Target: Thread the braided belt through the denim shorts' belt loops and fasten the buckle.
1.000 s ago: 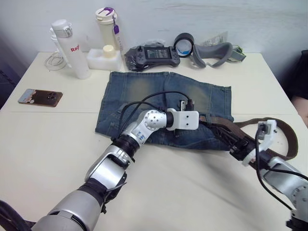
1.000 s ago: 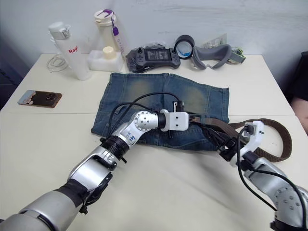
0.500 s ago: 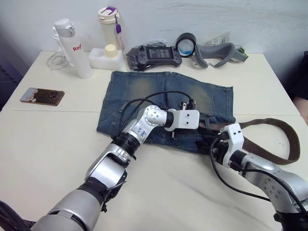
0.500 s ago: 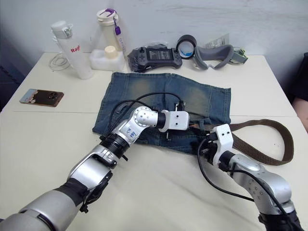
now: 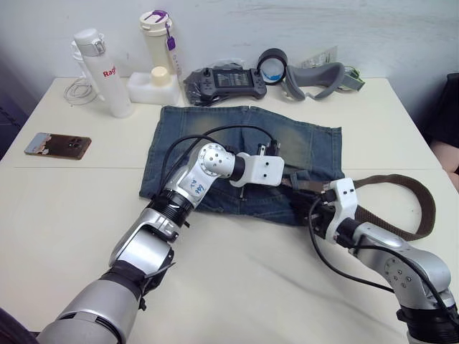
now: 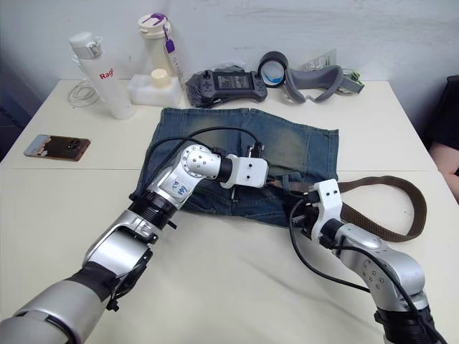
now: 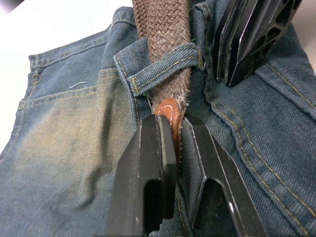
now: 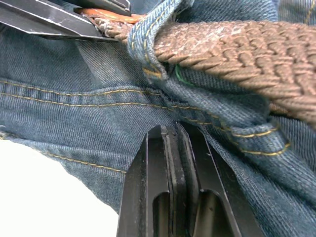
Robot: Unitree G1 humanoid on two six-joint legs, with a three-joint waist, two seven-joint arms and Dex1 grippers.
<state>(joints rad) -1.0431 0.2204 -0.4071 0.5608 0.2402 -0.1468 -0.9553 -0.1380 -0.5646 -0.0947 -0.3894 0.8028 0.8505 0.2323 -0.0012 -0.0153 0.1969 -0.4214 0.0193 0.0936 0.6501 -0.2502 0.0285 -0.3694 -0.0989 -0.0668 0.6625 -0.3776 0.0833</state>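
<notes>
The denim shorts (image 5: 215, 129) lie flat at mid table. The braided belt (image 5: 405, 228) curls over the table on the right and runs onto the waistband. It passes under one of the belt loops (image 7: 163, 66), and its tan tip sticks out past it. My left gripper (image 7: 178, 126) is shut on that tip. My right gripper (image 8: 170, 131) is shut, its tips pressed on the waistband denim just beside the same loop (image 8: 145, 39); whether it pinches cloth I cannot tell. The buckle is hidden.
Along the far edge stand two bottles (image 5: 100, 72), a white box (image 5: 154, 86), a game controller (image 5: 226, 82), a tape roll (image 5: 272, 64) and a grey padded band (image 5: 315, 75). A phone (image 5: 57, 145) lies at the left.
My right gripper came left from the loose belt to the waistband and closed its fingers. The left gripper kept its grip on the belt tip and drew slightly left.
</notes>
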